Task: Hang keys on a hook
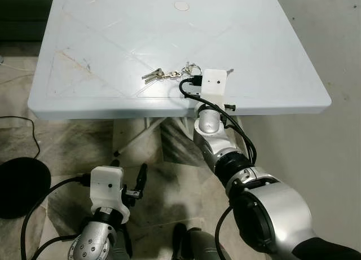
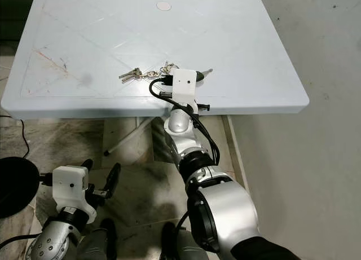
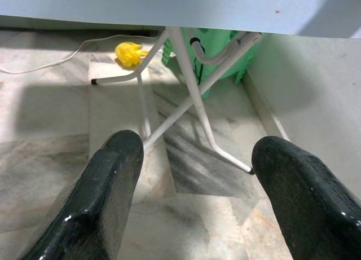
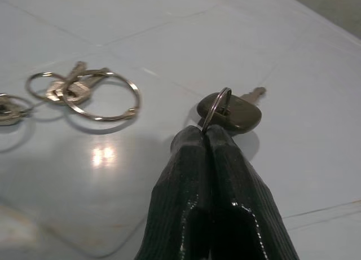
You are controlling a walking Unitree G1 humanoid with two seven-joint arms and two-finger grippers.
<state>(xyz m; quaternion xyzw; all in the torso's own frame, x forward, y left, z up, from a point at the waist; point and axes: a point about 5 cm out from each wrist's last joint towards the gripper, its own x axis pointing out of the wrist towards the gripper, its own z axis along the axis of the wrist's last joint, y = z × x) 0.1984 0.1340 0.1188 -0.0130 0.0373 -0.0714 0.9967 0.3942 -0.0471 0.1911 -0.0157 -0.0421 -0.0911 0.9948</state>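
A bunch of silver keys on linked rings lies near the front edge of the pale blue table. Beside it lies a black-headed key on a thin ring. My right gripper reaches over the table's front edge, its white wrist mount covering the fingers from above. It is shut, pinching that thin ring just above the tabletop. My left gripper hangs in front of the table, well above the floor. It is open with nothing between its fingers.
White crossed table legs stand under the table, with a green object and a yellow lump behind them. A black round thing and a cable lie on the floor at left. A bare grey wall runs along the right.
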